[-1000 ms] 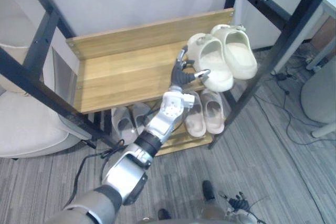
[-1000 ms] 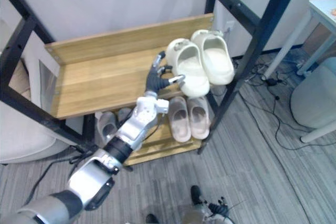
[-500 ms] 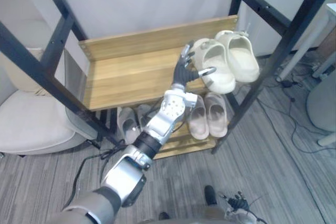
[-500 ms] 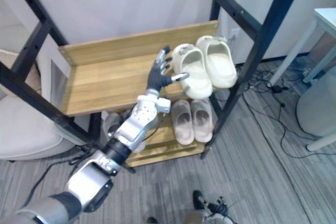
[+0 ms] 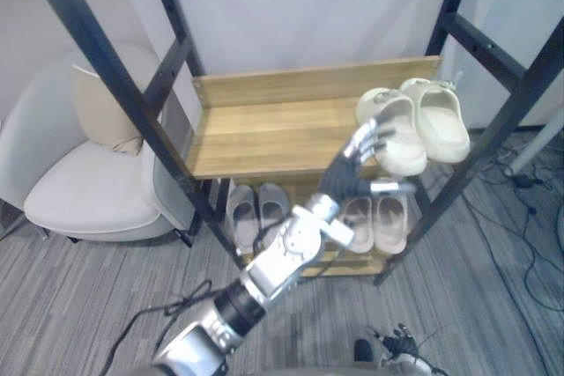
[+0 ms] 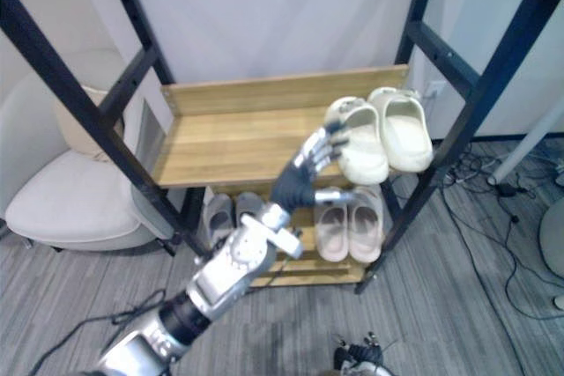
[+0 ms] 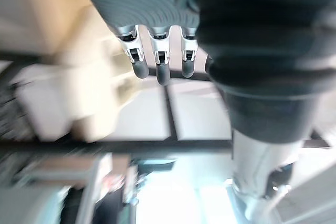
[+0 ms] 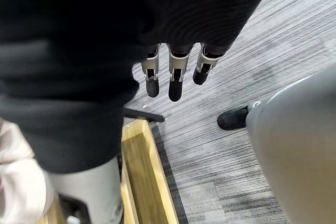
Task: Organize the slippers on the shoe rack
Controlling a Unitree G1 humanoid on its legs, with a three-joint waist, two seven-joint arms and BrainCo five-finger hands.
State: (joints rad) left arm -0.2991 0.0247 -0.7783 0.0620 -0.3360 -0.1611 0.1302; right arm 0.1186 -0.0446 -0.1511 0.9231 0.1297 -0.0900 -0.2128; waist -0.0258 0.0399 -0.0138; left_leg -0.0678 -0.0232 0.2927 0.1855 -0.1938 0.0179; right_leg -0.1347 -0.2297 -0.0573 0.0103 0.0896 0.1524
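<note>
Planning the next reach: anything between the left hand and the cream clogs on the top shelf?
Nothing visible. The open left hand hovers just in front of the pair of cream foam clogs at the right end of the upper wooden shelf. The black metal frame post stands right of them, off that path.

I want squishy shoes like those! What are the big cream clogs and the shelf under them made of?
The clogs look like soft moulded foam or rubber: thick, seamless, matte, with rounded edges. The shelf looks like wood or wood laminate: light brown, with grain-like plank lines and a smooth finish.
</note>
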